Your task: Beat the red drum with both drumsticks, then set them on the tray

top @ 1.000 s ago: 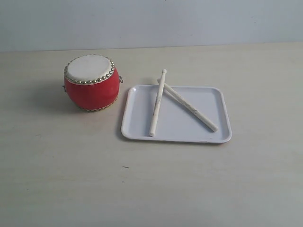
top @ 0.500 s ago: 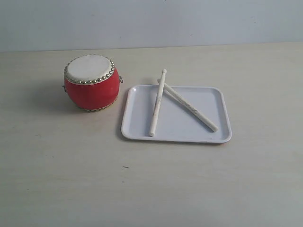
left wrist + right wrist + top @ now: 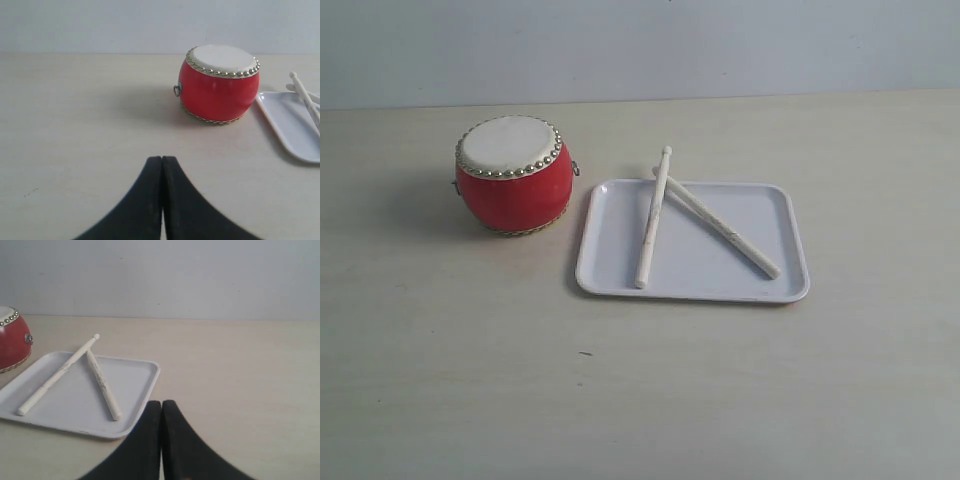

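Observation:
The red drum stands upright on the pale table, left of the white tray. Two cream drumsticks lie crossed in the tray: one runs lengthwise with its tip over the far rim, the other slants toward the right. No gripper shows in the exterior view. My left gripper is shut and empty, well short of the drum. The right gripper is shut and empty too, near the tray's corner; both sticks lie beyond it.
Bare pale wooden tabletop spreads around the drum and tray, with a plain light wall behind it. A small dark speck marks the table in front of the tray.

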You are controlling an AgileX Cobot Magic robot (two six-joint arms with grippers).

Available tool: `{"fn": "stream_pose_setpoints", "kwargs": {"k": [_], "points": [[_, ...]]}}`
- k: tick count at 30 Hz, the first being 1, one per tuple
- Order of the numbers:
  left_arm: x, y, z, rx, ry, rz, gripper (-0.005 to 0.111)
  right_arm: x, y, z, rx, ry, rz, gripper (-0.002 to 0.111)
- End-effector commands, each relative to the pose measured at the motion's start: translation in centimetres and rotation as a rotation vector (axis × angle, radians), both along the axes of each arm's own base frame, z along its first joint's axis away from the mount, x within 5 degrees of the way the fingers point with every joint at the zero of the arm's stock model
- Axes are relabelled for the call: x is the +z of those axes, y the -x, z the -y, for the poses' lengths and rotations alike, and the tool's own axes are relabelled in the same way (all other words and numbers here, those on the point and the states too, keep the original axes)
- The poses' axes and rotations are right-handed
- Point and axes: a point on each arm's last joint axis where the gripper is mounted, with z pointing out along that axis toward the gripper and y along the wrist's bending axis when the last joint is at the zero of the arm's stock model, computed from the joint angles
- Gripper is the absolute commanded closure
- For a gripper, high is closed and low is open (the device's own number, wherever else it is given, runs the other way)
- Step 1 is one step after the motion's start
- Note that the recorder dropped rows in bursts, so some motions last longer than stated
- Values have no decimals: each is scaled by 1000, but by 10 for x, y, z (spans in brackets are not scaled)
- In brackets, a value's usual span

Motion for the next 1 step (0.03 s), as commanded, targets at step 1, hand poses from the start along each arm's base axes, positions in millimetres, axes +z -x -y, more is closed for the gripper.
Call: {"fn": "stream_pose_setpoints", "kwargs": {"k": [1], "points": [[-1,0,0,4,8,4,107,-2,0,0,-4,6,-2,108]]}}
